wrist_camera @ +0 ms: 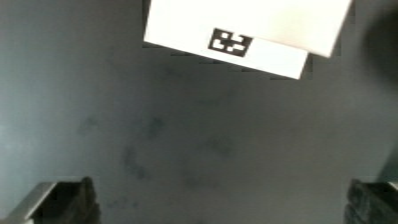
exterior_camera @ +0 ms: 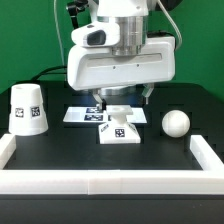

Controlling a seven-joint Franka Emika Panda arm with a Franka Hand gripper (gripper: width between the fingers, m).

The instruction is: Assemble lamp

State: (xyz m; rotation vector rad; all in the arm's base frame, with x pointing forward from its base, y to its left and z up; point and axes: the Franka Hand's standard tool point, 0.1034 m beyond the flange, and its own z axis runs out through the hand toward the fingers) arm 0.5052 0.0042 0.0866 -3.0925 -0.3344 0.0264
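Observation:
The low square lamp base (exterior_camera: pixel 120 129) lies on the black table at the centre, a tag on its front. The tapered shade (exterior_camera: pixel 28 108) stands at the exterior view's left. The round bulb (exterior_camera: pixel 176 122) rests at the exterior view's right. My gripper (exterior_camera: pixel 123 100) hangs above and in front of the base, open and empty. In the wrist view the base (wrist_camera: pixel 240 35) shows as a white tagged square, apart from my gripper (wrist_camera: pixel 217 205). The dark fingertips (wrist_camera: pixel 63 202) stand wide apart with only bare table between them.
The marker board (exterior_camera: pixel 82 116) lies flat behind the base. A raised white rail (exterior_camera: pixel 100 185) runs along the table's front and both sides. A green wall stands behind.

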